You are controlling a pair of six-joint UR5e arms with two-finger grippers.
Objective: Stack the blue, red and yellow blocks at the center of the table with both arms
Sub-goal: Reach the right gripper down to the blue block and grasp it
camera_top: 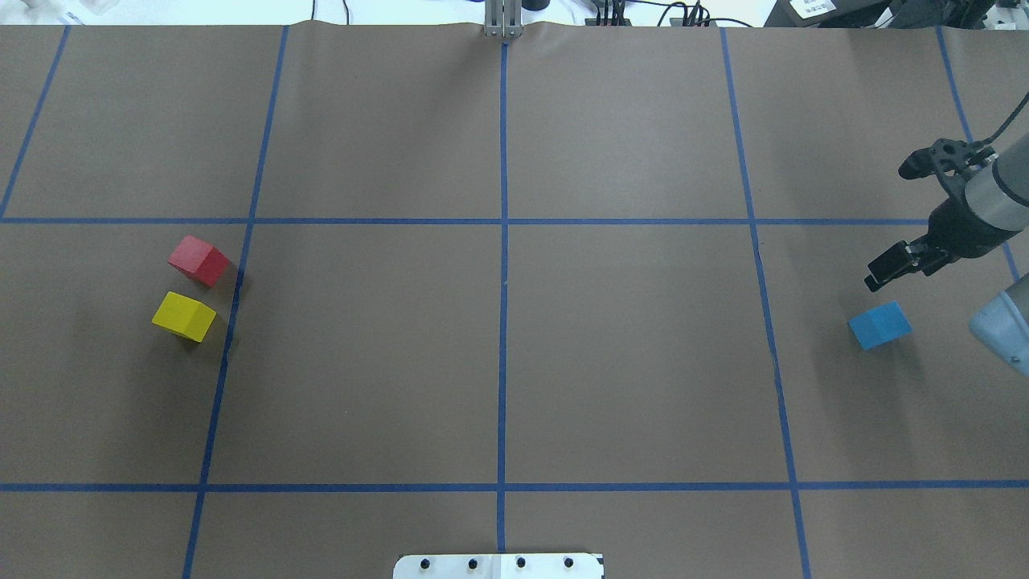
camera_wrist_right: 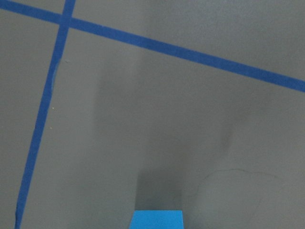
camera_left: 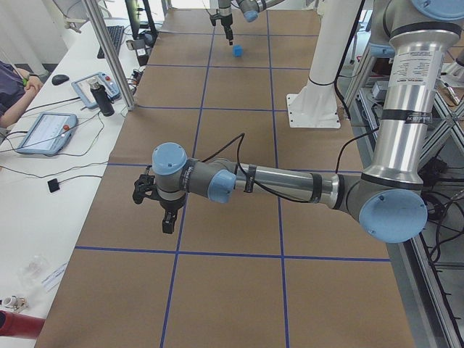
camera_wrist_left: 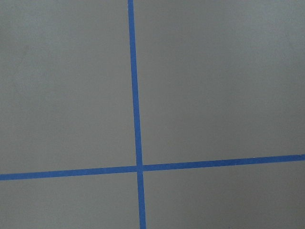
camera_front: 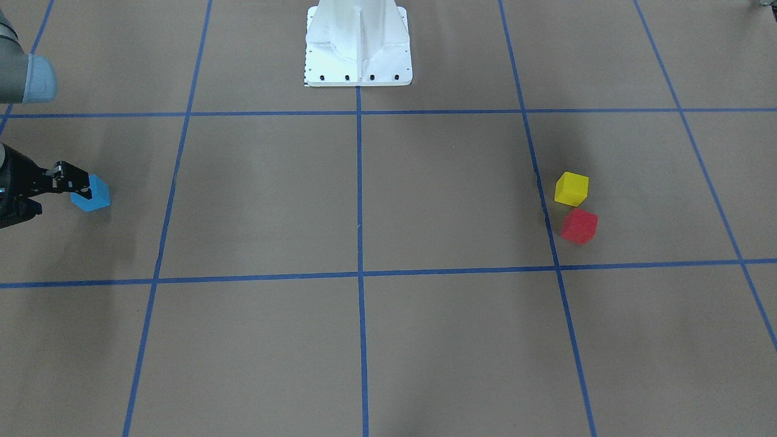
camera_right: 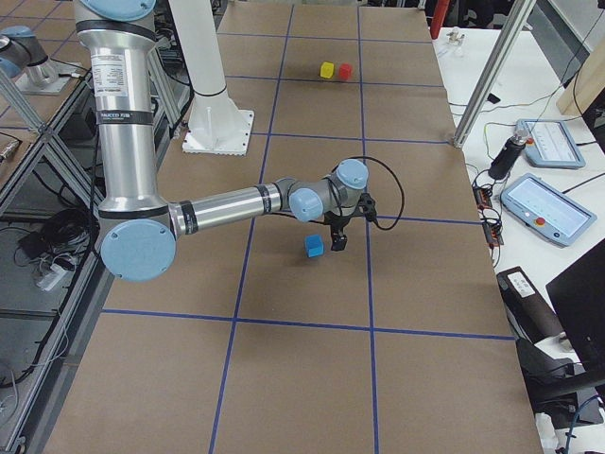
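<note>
The blue block (camera_top: 879, 325) lies on the table (camera_top: 498, 362) at the right side of the overhead view. My right gripper (camera_top: 883, 272) hovers just beyond it, close above the surface, open and holding nothing. In the front view the right gripper (camera_front: 73, 182) overlaps the blue block (camera_front: 92, 194). The right wrist view shows only the blue block's top edge (camera_wrist_right: 157, 219). The red block (camera_top: 198, 260) and the yellow block (camera_top: 184, 315) sit side by side at the far left. My left gripper (camera_left: 167, 223) hangs above bare table, and I cannot tell whether it is open or closed.
The white pedestal base (camera_front: 358, 48) stands at the robot's side of the table. Desks with tablets (camera_left: 43, 130) and cables run along the far side, with an aluminium post (camera_left: 109, 58). A person's sleeve (camera_left: 11, 94) shows at the edge.
</note>
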